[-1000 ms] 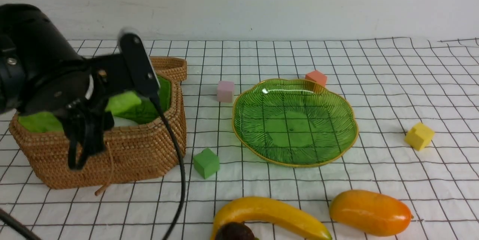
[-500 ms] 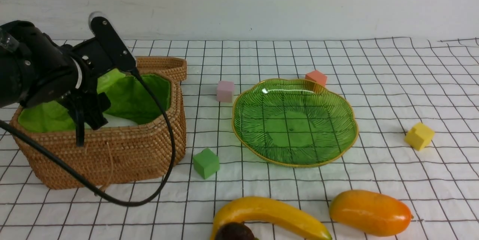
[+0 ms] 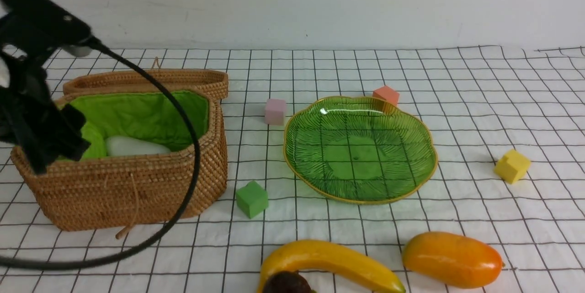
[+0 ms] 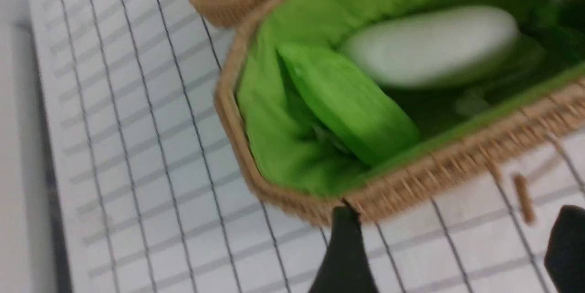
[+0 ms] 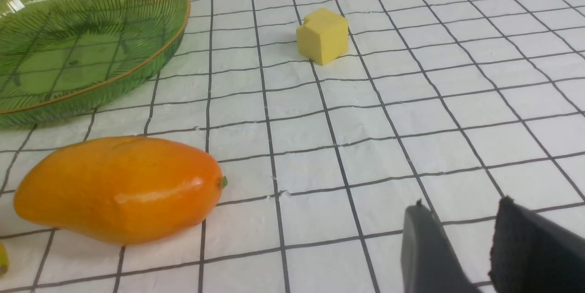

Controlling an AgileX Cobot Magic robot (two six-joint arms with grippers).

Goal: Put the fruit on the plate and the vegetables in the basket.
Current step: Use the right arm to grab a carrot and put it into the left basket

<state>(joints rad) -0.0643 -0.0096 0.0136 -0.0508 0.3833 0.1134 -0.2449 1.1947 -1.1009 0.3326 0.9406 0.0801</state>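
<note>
By basket (image 3: 137,178) near rim, left claw (image 4: 457,229) spread, empty; right claw (image 5: 461,208) slightly parted above cloth (image 5: 365,124).

The maroon fruit (image 3: 287,284), at six o'clock, is cut by the edge; the basket (image 3: 137,188) wall half hides the radish (image 3: 137,146).

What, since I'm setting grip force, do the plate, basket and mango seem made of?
The plate: translucent green glass or clear plastic, glossy; the tablecloth grid shows through it.
The basket: coiled woven wicker, matt tan, with a green cloth lining.
The mango: smooth and glossy, probably plastic, judging by its sharp highlights.
</note>
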